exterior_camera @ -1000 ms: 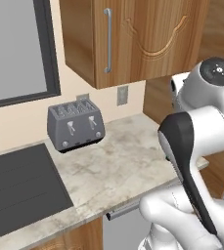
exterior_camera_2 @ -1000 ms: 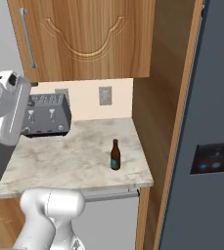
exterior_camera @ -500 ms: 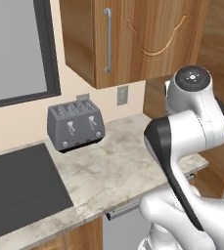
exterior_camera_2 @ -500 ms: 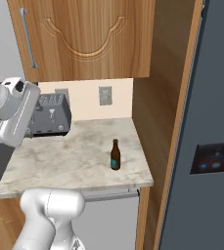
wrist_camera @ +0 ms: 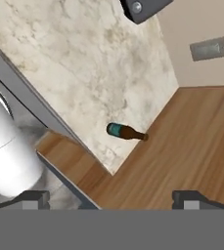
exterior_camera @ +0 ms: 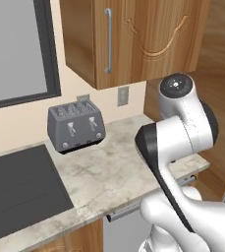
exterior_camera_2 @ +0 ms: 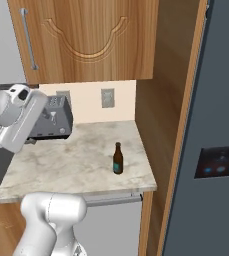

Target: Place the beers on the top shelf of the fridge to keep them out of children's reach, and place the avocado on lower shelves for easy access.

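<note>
The brown beer bottle [exterior_camera_2: 117,158] stands upright on the marble counter [exterior_camera_2: 66,165], centre of the right base view. The gripper [wrist_camera: 111,197] is open, holding nothing, with the bottle above its fingertips in the hand view.

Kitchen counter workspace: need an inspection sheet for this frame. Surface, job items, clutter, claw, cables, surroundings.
Surface: marble counter, bare apart from the things listed here.
Job items: one brown beer bottle with a teal label stands upright near the counter's right front corner; fridge to the right, door shut, black panel with blue lights. Second beer and avocado: nothing seen.
Clutter: grey toaster at the back wall.
Claw: open and empty, held above the counter, the bottle ahead of its fingertips.
Cables: nothing seen.
Surroundings: wooden upper cabinet, wall outlets, black cooktop left of the counter, wooden side panel between counter and fridge.
</note>
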Controlling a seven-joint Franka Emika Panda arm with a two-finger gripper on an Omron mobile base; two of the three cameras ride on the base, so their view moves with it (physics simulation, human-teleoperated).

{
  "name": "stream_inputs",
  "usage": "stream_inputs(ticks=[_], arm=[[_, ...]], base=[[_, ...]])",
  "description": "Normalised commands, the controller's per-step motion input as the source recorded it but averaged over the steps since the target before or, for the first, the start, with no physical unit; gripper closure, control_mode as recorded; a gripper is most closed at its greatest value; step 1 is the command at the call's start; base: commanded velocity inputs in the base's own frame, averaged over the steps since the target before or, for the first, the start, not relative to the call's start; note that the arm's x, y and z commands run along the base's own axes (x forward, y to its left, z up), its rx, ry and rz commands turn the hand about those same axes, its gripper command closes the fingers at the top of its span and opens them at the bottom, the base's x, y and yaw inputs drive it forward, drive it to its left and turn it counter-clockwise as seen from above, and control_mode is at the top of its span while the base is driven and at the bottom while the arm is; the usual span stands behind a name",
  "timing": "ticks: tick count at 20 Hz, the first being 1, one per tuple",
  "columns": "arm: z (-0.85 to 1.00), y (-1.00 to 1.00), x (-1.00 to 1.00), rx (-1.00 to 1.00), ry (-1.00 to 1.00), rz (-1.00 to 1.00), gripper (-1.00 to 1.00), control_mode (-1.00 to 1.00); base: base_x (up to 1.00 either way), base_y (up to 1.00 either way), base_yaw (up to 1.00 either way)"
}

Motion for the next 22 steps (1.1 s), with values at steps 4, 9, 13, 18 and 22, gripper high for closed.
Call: stream_inputs(ticks=[4,9,13,18,22], arm=[[0.0,-0.03,0.0,0.1,-0.02,-0.29,-1.0,-1.0],[-0.14,0.0,0.0,0.17,-0.08,-0.43,-1.0,-1.0],[-0.18,-0.01,0.0,0.26,-0.14,-0.48,-1.0,-1.0],[-0.06,-0.1,0.0,0.28,-0.13,-0.48,-1.0,-1.0],[-0.04,-0.19,0.0,0.29,-0.16,-0.46,-1.0,-1.0]], base=[[0.0,0.0,0.0],[0.0,0.0,0.0],[0.0,0.0,0.0],[0.0,0.0,0.0],[0.0,0.0,0.0]])
